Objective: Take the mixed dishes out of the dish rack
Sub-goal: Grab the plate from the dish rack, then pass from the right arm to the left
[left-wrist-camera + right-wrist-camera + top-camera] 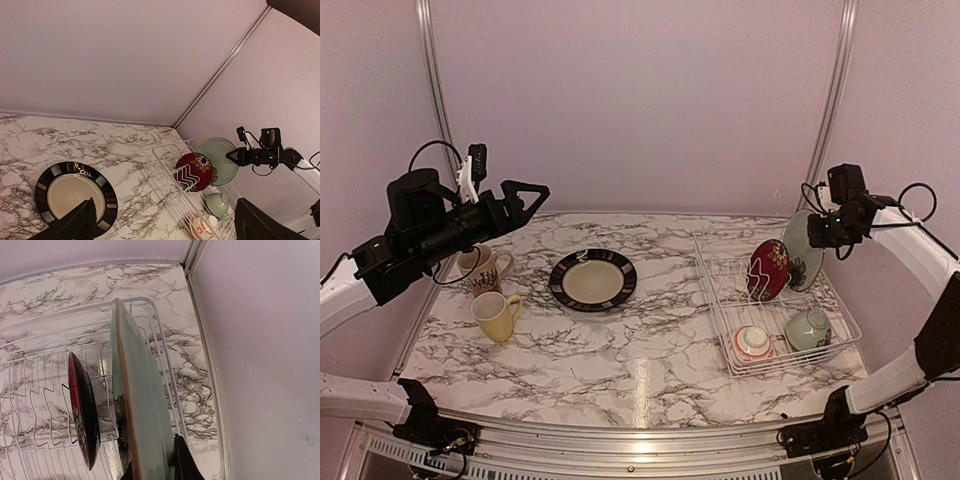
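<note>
The white wire dish rack [712,300] stands at the right of the table. In it the red patterned plate [768,268] stands upright, and behind it the pale green plate [803,250]. My right gripper [817,232] is shut on the green plate's upper rim. In the right wrist view its dark fingers [186,460] pinch the green plate [145,390] edge-on, beside the red plate [82,410]. A pale green bowl [808,328] and a red-rimmed white bowl [753,342] lie at the rack's near end. My left gripper [525,195] hangs open, high over the table's left side, holding nothing.
On the marble tabletop lie the black-rimmed cream plate [592,279], the yellow mug [497,316] and the cream printed mug [485,268]. The right wall [260,365] runs close behind the rack. The back wall borders the table's far edge.
</note>
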Controlling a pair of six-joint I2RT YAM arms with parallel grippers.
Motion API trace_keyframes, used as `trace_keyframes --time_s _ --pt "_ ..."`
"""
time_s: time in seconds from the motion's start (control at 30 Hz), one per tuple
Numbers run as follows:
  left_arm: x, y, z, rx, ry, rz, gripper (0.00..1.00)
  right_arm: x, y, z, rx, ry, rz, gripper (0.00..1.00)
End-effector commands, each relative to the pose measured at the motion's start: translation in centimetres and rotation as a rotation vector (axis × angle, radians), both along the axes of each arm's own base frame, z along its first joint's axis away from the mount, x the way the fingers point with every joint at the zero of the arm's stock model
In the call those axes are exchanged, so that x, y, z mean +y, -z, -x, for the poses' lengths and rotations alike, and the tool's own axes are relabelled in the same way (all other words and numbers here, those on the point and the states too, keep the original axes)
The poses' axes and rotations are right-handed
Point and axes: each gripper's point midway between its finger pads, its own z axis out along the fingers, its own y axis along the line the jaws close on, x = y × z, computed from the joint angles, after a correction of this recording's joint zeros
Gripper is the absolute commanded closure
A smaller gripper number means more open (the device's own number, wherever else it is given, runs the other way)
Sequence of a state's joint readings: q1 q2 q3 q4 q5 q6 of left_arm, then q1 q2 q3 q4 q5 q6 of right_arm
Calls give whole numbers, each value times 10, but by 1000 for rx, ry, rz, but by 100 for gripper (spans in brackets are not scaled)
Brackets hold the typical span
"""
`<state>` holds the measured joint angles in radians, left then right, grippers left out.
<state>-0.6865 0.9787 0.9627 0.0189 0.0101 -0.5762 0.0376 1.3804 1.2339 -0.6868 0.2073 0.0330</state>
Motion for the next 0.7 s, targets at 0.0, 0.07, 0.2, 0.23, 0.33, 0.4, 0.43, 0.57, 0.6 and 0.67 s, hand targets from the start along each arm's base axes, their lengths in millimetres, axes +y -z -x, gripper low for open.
trace_keyframes --time_s 0.0,0.07,0.2,0.23,0.33,0.4,0.43,0.57,0.6,0.67 --pt "-1 -11 -3 -18 -2 27 1 -14 -85 -5 -242 93 46 100" --pt "-2 -9 -4 -12 -4 25 1 -14 -95 -1 -268 98 49 100" --pt "-4 -5 -7 3 -5 27 1 -14 -115 8 -319 99 45 100" --pt "-5 -3 -8 9 -4 28 1 -13 -118 9 -326 97 41 100" --pt "-8 -1 -9 19 3 30 1 -10 -138 17 -378 84 28 100" --pt "-10 0 -10 24 9 32 1 -3 -151 21 -419 58 -1 100" --pt "-11 0 -10 28 10 36 1 1 -157 23 -436 40 -23 100" --pt "-16 2 -13 48 19 53 1 24 -177 26 -498 -52 -139 100" --pt "-17 2 -14 54 23 58 1 33 -183 27 -519 -92 -181 100" --pt "-22 2 -15 66 36 68 1 55 -200 29 -585 -184 -279 100"
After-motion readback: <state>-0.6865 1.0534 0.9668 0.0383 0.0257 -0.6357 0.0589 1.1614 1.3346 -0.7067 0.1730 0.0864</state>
